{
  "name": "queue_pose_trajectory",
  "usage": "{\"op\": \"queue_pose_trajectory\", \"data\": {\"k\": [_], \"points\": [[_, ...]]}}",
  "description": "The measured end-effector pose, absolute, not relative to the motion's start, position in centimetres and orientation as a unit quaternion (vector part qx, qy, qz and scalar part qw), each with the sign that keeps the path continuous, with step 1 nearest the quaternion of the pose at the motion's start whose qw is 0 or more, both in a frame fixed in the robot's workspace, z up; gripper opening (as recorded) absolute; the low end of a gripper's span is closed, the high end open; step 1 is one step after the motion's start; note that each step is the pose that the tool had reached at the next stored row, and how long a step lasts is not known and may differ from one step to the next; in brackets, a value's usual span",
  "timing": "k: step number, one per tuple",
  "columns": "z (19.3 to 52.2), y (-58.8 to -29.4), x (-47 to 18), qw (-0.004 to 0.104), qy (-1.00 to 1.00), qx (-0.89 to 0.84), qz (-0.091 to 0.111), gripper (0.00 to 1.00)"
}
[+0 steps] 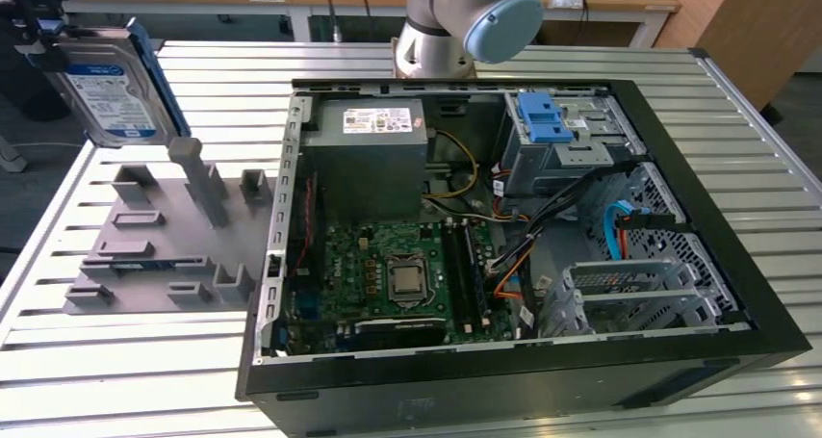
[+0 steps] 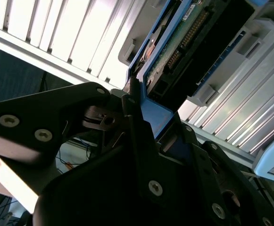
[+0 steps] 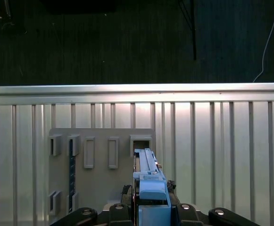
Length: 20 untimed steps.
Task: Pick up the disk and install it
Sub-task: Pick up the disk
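Because the gripper point(image 3: 150, 197) is clenched on the disk point(image 1: 114, 90) along its edges, the drive hangs upright over the grey slotted stand point(image 1: 161, 236) at the exterior view's left, seemingly clear of its slots and well apart from the open computer case point(image 1: 514, 375) awaiting it.

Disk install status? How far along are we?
Pickup looks done: the gripper is shut on the disk, held upright over the grey slotted stand. Install is left: the disk is outside the open computer case, on the exterior view's left.
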<state>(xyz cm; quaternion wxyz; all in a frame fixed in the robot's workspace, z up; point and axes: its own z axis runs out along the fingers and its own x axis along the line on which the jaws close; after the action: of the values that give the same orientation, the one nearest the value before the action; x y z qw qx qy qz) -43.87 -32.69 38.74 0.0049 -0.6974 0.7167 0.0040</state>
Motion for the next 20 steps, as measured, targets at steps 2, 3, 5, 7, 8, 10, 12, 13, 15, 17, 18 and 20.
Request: {"op": "queue_pose_trajectory", "data": {"k": [2,3,5,7,8,10,12,13,15,17,18,20], "points": [[38.83,-32.69,-43.88,0.005,0.717,-0.697,0.004,0.36],[38.88,-32.69,-43.88,0.005,0.717,-0.697,0.004,0.36],[38.97,-32.68,-43.88,0.005,0.717,-0.697,0.004,0.36],[39.06,-32.68,-43.88,0.005,0.717,-0.697,0.004,0.36],[39.11,-32.68,-43.88,0.005,0.717,-0.697,0.004,0.36],[39.19,-32.68,-43.88,0.005,0.717,-0.697,0.004,0.36],[39.29,-32.68,-43.88,0.005,0.717,-0.697,0.004,0.36],[39.34,-32.68,-43.88,0.005,0.717,-0.697,0.004,0.36],[39.44,-32.68,-43.88,0.005,0.717,-0.697,0.004,0.36],[39.54,-32.68,-43.88,0.005,0.717,-0.697,0.004,0.36],[39.59,-32.68,-43.88,0.005,0.717,-0.697,0.004,0.36],[39.69,-32.68,-43.88,0.005,0.717,-0.697,0.004,0.36]]}}
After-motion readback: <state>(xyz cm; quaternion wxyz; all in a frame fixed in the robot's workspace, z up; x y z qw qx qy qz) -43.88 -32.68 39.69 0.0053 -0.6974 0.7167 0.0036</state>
